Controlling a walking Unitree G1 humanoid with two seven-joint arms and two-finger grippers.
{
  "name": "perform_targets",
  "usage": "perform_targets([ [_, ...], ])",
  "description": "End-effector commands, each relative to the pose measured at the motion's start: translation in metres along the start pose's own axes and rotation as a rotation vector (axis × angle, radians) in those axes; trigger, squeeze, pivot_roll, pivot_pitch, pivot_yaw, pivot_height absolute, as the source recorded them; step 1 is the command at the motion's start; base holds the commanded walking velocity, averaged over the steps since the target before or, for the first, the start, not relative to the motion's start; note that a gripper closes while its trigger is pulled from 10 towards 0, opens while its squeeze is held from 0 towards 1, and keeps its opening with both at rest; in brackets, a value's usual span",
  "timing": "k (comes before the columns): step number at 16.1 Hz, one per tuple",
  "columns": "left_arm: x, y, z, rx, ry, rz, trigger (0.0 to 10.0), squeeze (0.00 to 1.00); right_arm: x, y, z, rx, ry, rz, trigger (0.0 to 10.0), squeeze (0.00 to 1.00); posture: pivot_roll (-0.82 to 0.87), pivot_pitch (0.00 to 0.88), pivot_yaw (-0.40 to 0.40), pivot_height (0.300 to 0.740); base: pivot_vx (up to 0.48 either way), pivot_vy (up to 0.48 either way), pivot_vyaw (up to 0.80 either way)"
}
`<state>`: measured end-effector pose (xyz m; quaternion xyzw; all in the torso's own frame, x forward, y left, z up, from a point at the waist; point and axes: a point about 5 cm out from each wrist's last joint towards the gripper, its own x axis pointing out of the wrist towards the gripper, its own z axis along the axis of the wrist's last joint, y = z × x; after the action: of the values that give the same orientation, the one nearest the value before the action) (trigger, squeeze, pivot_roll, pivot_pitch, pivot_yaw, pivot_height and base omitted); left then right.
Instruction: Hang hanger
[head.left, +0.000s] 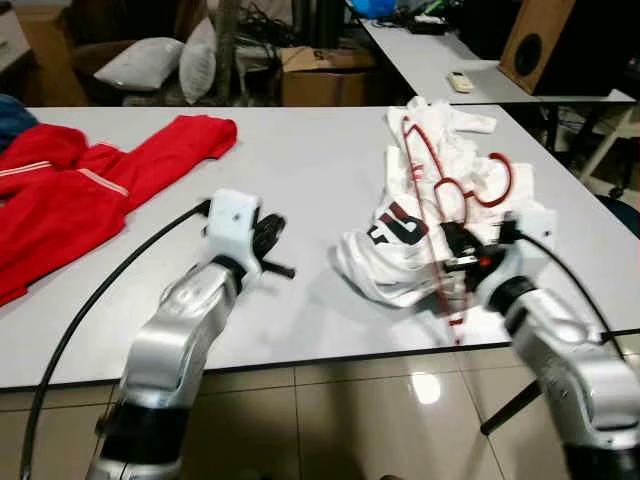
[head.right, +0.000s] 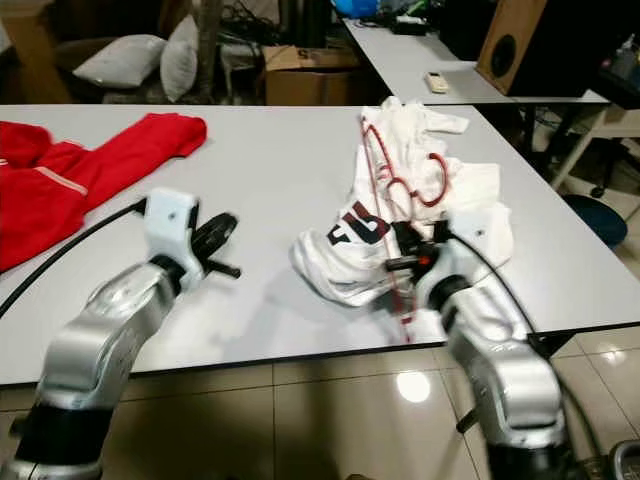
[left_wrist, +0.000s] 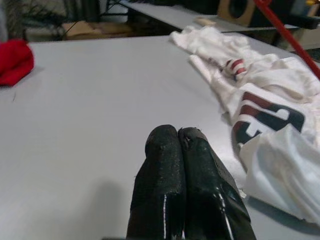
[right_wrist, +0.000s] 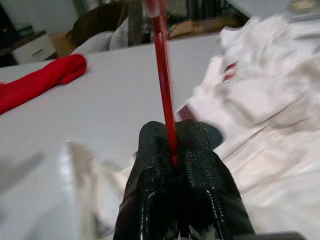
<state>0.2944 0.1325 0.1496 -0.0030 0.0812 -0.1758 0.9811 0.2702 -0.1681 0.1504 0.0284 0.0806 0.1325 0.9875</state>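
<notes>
red garment (head.left: 80, 185) on table (head.left: 300, 170), white jersey (head.left: 440, 215) opposite

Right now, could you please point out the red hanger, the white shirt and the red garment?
red hanger (head.left: 420, 165), left eye view, on its long bar.
white shirt (head.left: 378, 268), left eye view, on its near folded edge.
red garment (head.left: 70, 200), left eye view, on its body.

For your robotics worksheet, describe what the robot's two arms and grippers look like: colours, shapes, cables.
Both arms are rounded, shiny silver shells with black joint sections. The left gripper sits on a boxy white wrist block; the right gripper has a similar white block behind it. Each has two long black textured fingers as its jaws, and a thick black cable loops back from each wrist.
</notes>
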Motion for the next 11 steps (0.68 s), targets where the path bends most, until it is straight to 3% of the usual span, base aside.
perform_targets([
  [1, -0.005, 0.001, 0.005, -0.030, -0.010, 0.023, 10.0, 0.00, 0.000, 0.012, 0.000, 0.017, 0.018, 0.015, 10.0, 0.00, 0.00, 0.000, -0.035, 0.740, 0.000, 0.000, 0.00],
  [4, -0.014, 0.000, 0.009, 0.025, -0.050, 0.027, 10.0, 0.00, -0.003, 0.022, -0.004, -0.028, -0.002, 0.056, 10.0, 0.00, 0.00, 0.000, -0.038, 0.740, 0.000, 0.000, 0.00],
  [5, -0.017, 0.001, 0.011, 0.011, -0.068, 0.040, 10.0, 0.20, -0.006, 0.024, -0.007, -0.015, -0.003, 0.042, 10.0, 0.00, 0.01, 0.000, -0.041, 0.740, 0.000, 0.000, 0.00],
  [6, -0.020, 0.004, 0.014, 0.019, -0.099, 0.045, 10.0, 1.00, -0.008, 0.026, -0.009, 0.008, -0.002, 0.032, 10.0, 0.00, 0.00, 0.000, -0.039, 0.740, 0.000, 0.000, 0.00],
  [8, -0.020, 0.003, 0.016, 0.036, -0.098, 0.050, 10.0, 1.00, -0.009, 0.030, -0.011, 0.019, -0.007, 0.038, 10.0, 0.00, 0.01, 0.000, -0.037, 0.740, 0.000, 0.000, 0.00],
  [11, -0.021, 0.003, 0.019, 0.064, -0.116, 0.058, 10.0, 1.00, -0.010, 0.036, -0.009, -0.058, -0.038, 0.080, 10.0, 0.00, 0.02, 0.000, -0.026, 0.740, 0.000, 0.000, 0.00],
])
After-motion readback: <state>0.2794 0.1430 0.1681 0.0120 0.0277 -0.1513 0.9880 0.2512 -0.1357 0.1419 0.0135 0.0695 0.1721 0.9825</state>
